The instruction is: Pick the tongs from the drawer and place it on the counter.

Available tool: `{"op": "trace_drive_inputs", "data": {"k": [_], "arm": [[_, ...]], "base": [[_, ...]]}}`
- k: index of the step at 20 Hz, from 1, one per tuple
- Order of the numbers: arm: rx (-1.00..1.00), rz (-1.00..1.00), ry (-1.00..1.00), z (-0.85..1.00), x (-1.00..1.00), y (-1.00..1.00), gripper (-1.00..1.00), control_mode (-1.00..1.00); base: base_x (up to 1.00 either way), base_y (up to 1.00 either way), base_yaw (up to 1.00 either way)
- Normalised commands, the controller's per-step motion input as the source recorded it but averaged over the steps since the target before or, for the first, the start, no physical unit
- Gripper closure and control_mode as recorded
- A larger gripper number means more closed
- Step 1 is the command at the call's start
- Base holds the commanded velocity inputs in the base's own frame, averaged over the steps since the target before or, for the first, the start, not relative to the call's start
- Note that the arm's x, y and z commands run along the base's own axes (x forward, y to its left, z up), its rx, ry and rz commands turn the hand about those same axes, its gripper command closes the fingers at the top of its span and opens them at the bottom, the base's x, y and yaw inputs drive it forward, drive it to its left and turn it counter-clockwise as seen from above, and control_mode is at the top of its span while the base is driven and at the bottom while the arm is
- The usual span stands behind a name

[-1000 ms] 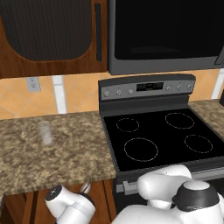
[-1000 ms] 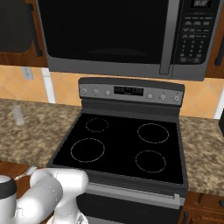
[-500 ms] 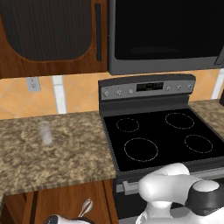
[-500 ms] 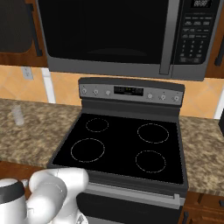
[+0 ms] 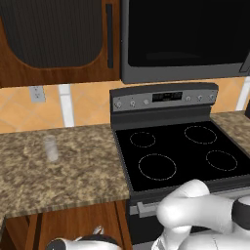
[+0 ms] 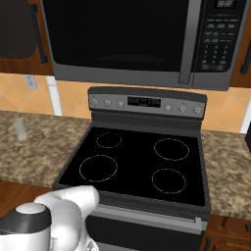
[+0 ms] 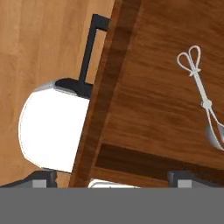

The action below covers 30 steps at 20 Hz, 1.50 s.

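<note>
The tongs [image 7: 203, 96] lie flat on the floor of the open drawer [image 7: 144, 109], untouched. Thin, stiff, light and probably slippery, they look best pinched mid-shaft, near the pivot. The gripper [image 7: 111, 180] stands open, holding nothing.

The tongs [image 7: 202, 94] lie flat on the open drawer [image 7: 148, 109] floor; a glass [image 5: 50, 148] stands on the counter [image 5: 73, 171].

In the hand view, we see the tongs [image 7: 202, 94] run off the right edge, their scoop end partly cut. The drawer [image 7: 148, 109] also runs past the top and right edges. The gripper [image 7: 111, 178] barely clears the bottom band, but we can tell that its jaws stand open.
</note>
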Motion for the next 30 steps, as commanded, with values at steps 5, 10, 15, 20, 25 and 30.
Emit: {"op": "trace_drive_inputs", "data": {"k": [5,10,15,20,25,30], "arm": [[0.05,0.17,0.00,0.44,0.99,-0.34,-1.00,-1.00],[0.00,0.39,0.17,-0.12,0.91,0.03,-1.00,-1.00],[-0.15,0.23,0.17,-0.26,0.24,0.76,-1.00,-1.00],[-0.14,0.25,0.07,-0.47,0.13,0.80,-1.00,-1.00],[0.00,0.27,0.08,-0.61,0.11,0.17,-1.00,-1.00],[0.00,0.11,0.00,-0.72,0.01,0.00,-1.00,-1.00]], "base": [[0.00,0.00,0.00],[0.00,0.00,0.00],[0.00,0.00,0.00],[0.00,0.00,0.00],[0.00,0.00,0.00],[0.00,0.00,0.00]]}}
